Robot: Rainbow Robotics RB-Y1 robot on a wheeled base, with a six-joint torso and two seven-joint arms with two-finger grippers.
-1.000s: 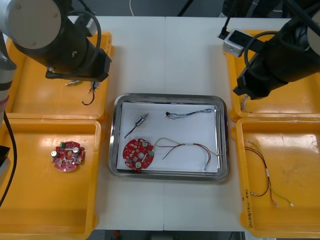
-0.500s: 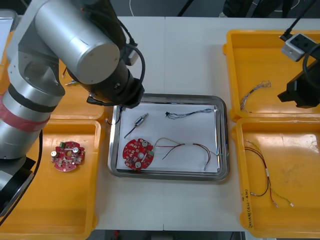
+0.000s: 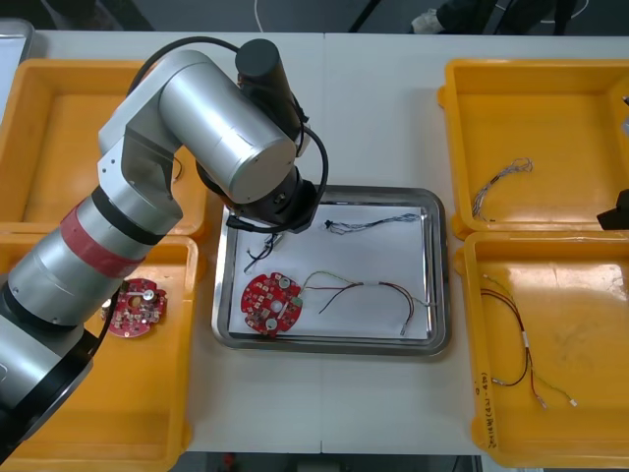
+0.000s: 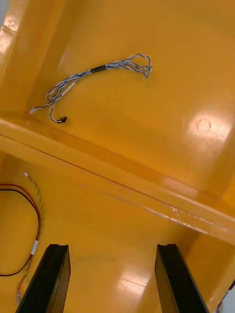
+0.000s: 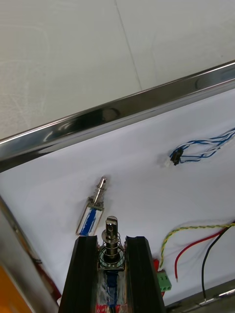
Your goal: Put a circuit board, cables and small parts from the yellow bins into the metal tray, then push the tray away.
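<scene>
My left gripper [image 5: 111, 240] is shut on a small metal part [image 5: 111, 234] with a spring and pin, held low over the white inside of the metal tray [image 3: 440, 258]. Just beyond the fingertips a second small metal part [image 5: 92, 211] lies flat on the liner. In the front view the left arm [image 3: 236, 147] covers the tray's far left corner. The tray also holds a red circuit board [image 3: 270, 303], a red and yellow cable [image 3: 366, 289] and a blue and white cable [image 3: 371, 224]. My right gripper [image 4: 111, 281] hangs open over the right-hand bins, holding nothing.
The far right bin [image 3: 550, 88] holds a blue and white cable [image 3: 501, 183]; the near right bin [image 3: 580, 413] holds a red and yellow cable [image 3: 521, 346]. Another red circuit board [image 3: 134, 307] lies in the near left bin [image 3: 88, 413]. The right arm [image 3: 621, 211] sits at the table's right edge.
The left arm has swung from the far left bin to over the tray's far left corner. The right arm has drawn back to the right edge.
</scene>
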